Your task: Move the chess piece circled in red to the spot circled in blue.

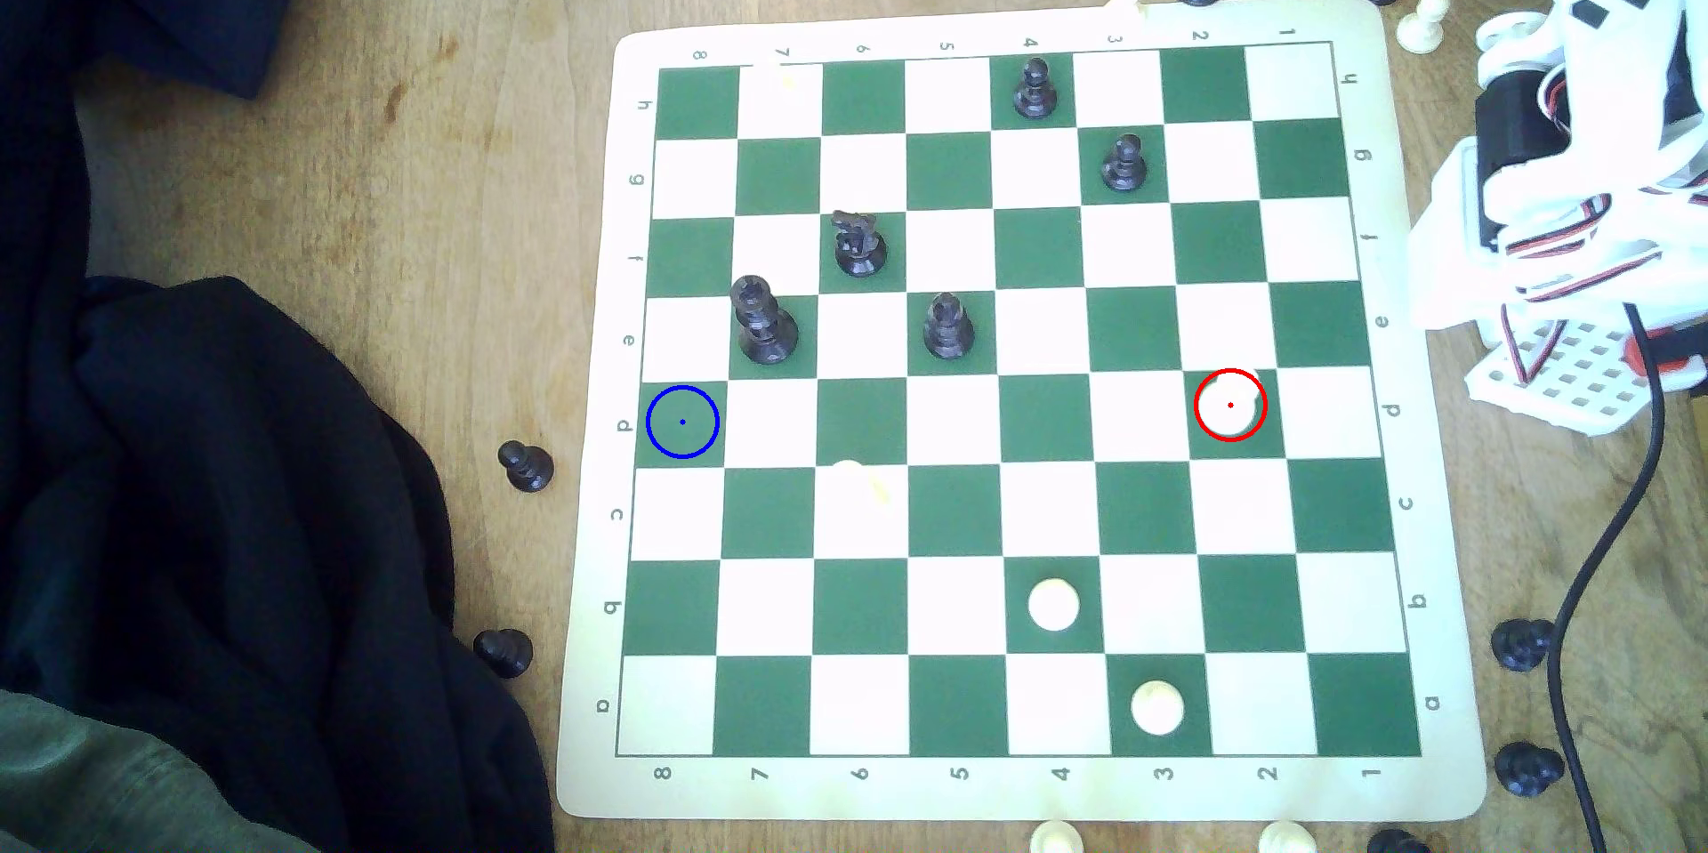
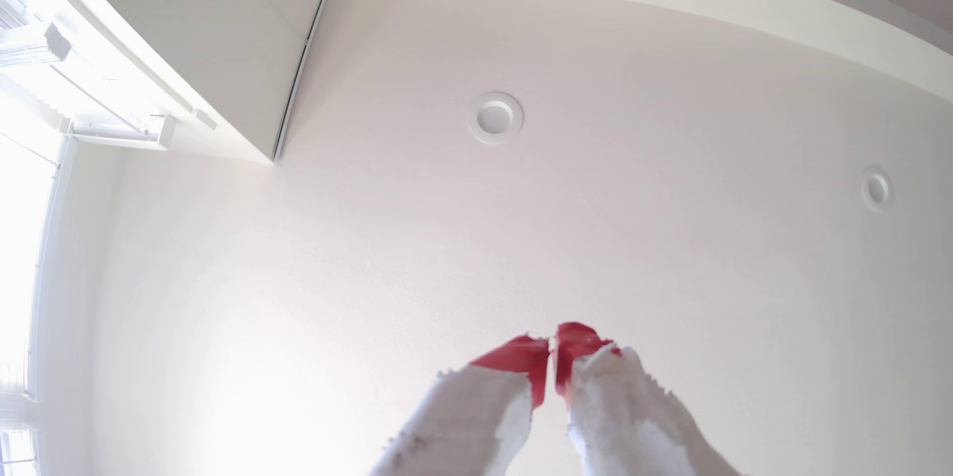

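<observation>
Your gripper points at the ceiling, red tips pressed together on nothing. The cream chess piece sits on its red-ringed green square near the board's right edge in the exterior view, well apart from the blue-ringed spot at the left edge.

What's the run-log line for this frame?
gripper: shut, empty, facing ceiling | chess piece: on red-ringed square | spot: vacant | phase: pre-reach

white arm cut off at the exterior view's right, dark cloth cropped left
</observation>
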Controlling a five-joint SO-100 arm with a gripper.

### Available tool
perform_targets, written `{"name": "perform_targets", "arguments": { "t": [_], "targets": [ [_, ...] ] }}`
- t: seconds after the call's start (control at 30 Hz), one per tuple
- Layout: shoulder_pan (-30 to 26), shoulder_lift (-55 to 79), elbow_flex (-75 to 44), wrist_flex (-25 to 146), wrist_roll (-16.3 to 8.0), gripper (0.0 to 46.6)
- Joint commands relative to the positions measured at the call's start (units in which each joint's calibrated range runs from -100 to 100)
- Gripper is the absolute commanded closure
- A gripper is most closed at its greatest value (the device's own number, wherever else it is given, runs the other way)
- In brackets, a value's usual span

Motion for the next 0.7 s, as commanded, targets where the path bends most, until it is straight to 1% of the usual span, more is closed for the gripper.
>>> {"name": "perform_targets", "arguments": {
  "t": [0.0,0.1,0.2,0.23,0.37,0.47,0.6,0.63,0.67],
  "targets": [
    [-0.38,-0.11,1.17,-0.95,0.20,46.4],
    [-0.93,-0.11,1.17,1.10,0.20,46.4],
    [-2.81,-0.11,1.17,8.96,0.20,46.4],
    [-3.27,-0.11,1.17,15.11,0.20,46.4],
    [-3.04,-0.20,1.27,21.08,0.20,46.4],
    [-2.57,-0.20,1.27,34.19,0.20,46.4],
    [-1.79,-0.11,0.54,40.58,0.20,46.4],
    [-1.32,-0.03,-0.55,43.61,0.20,46.4],
    [-0.62,-0.03,-4.27,55.24,0.20,46.4]
  ]
}}
